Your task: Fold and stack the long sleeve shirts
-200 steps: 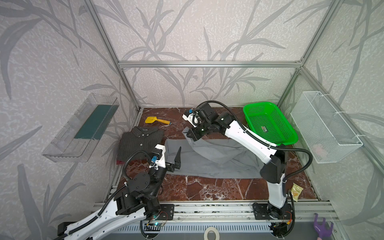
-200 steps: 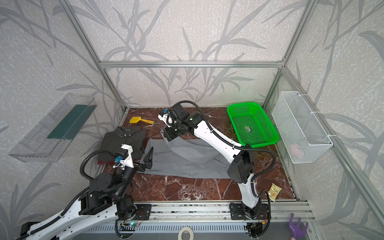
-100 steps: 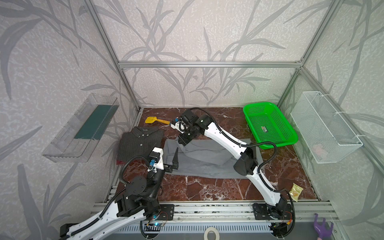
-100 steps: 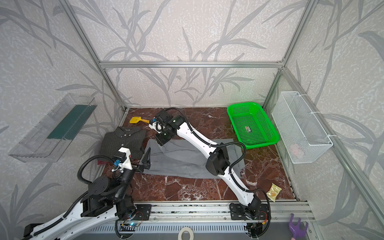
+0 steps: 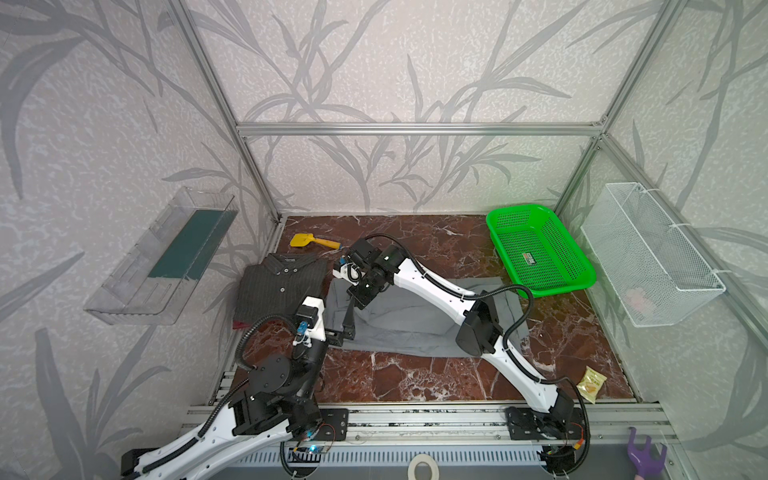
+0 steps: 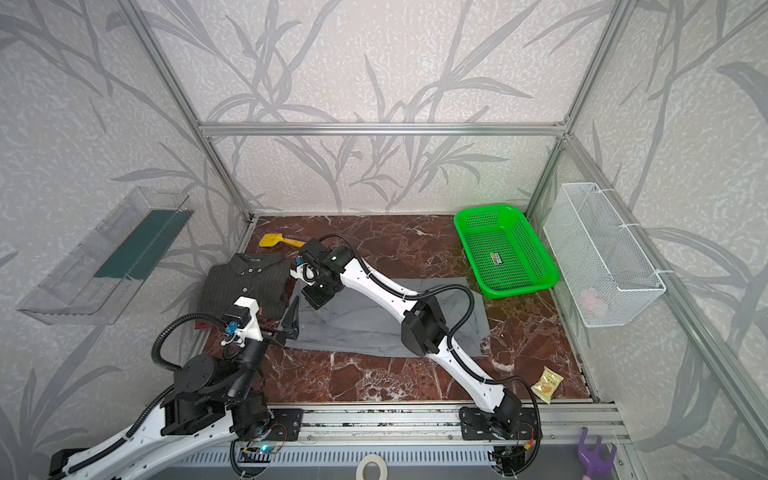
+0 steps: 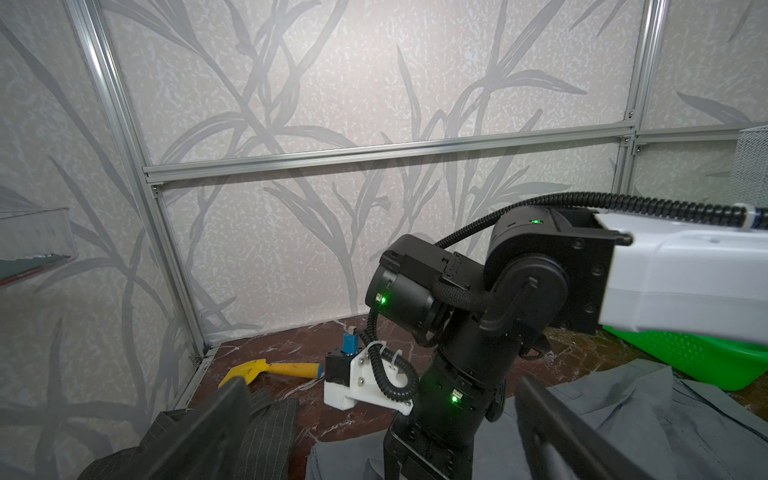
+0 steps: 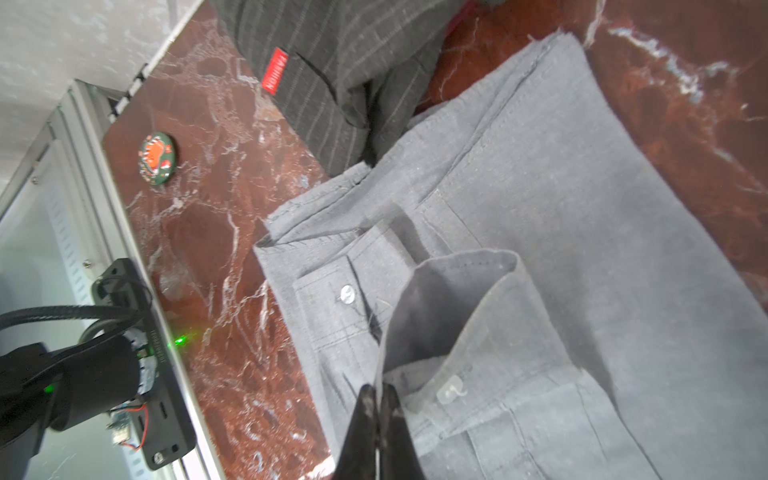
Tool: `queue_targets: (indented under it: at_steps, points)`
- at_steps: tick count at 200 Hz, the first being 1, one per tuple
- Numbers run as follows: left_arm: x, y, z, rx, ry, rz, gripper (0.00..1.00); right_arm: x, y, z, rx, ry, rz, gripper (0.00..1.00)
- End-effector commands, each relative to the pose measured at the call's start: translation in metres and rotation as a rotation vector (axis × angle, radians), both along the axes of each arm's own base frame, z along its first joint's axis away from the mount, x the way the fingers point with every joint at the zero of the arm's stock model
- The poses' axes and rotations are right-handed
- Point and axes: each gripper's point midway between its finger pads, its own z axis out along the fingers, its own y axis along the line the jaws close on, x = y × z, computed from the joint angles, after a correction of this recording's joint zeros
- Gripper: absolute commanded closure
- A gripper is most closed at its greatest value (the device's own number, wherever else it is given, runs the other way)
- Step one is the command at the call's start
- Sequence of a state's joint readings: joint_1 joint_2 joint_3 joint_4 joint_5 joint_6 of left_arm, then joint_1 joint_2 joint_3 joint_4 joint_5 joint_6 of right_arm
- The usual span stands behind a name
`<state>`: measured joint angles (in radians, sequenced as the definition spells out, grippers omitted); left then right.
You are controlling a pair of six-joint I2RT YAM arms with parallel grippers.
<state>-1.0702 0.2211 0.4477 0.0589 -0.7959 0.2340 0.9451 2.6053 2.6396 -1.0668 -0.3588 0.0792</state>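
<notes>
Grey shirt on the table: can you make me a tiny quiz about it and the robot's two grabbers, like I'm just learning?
1. True or false: the right gripper is shut on part of the plain light-grey collared cloth shirt.
2. In both top views, where does the dark charcoal pinstriped buttoned shirt lie? A: right of the grey shirt. B: left of the grey shirt. C: lifted in the air.
3. Fill in: the left gripper has its jaws ____.
Key: 1 true; 2 B; 3 open.
</notes>
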Motion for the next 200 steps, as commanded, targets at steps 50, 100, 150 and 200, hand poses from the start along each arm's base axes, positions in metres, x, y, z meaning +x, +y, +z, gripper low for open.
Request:
queue_targets:
  at_steps: [50,100,150,200]
  points:
    - [0.001,0.006,-0.001,0.010,-0.009,0.036,0.01,0.006,0.020,0.003,0.088,0.036,-0.028,0.78]
    - [0.007,-0.003,-0.012,0.063,0.036,0.036,0.01,-0.011,0.021,0.078,0.230,0.072,0.009,0.54]
    - [0.022,-0.010,-0.032,0.103,0.137,0.125,0.01,0.036,-0.084,0.121,0.133,0.038,-0.242,0.55]
    - [0.048,-0.035,-0.079,0.157,0.364,0.094,0.01,0.083,-0.228,0.108,0.218,0.037,-0.676,0.56]
